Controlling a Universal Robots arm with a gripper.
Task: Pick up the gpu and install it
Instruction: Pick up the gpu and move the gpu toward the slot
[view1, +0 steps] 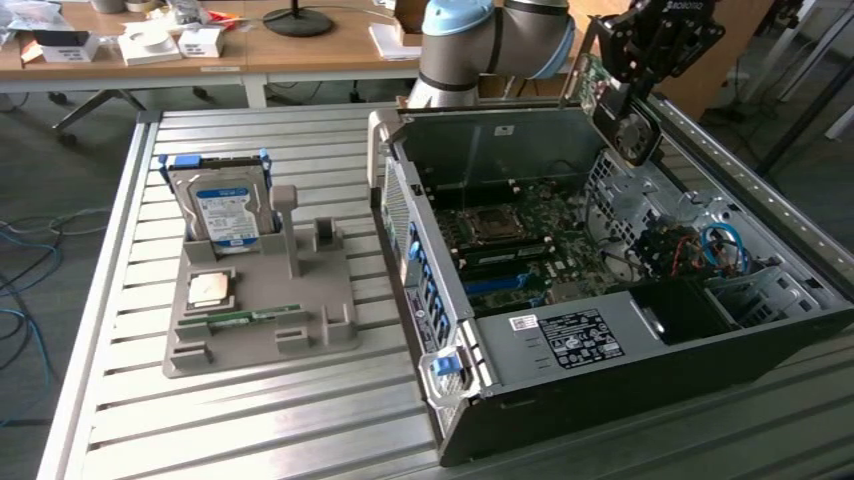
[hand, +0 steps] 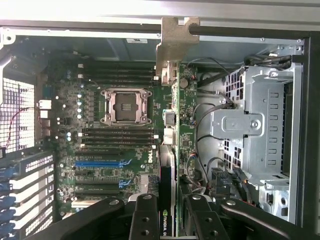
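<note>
My gripper (view1: 627, 85) hangs above the far right corner of the open computer case (view1: 587, 345), shut on the gpu (view1: 635, 132). The card hangs below the fingers, its dark fan face showing in the exterior view, just over the case's upper rim. In the wrist view the gpu (hand: 176, 115) appears edge-on between my two black fingers (hand: 145, 217), green board running away from me and silvery bracket (hand: 175, 42) at the far end. Beneath it lies the motherboard (hand: 115, 150) with blue expansion slots (hand: 100, 163) and an empty processor socket (hand: 125, 106).
On the exterior view's left a grey holder (view1: 260, 330) carries a hard drive (view1: 227, 208), a processor chip (view1: 211, 288) and a memory stick (view1: 247, 318). A metal drive cage (hand: 255, 125) and cables (view1: 721, 250) crowd the case beside the card. Everything rests on a slatted metal table (view1: 267, 420).
</note>
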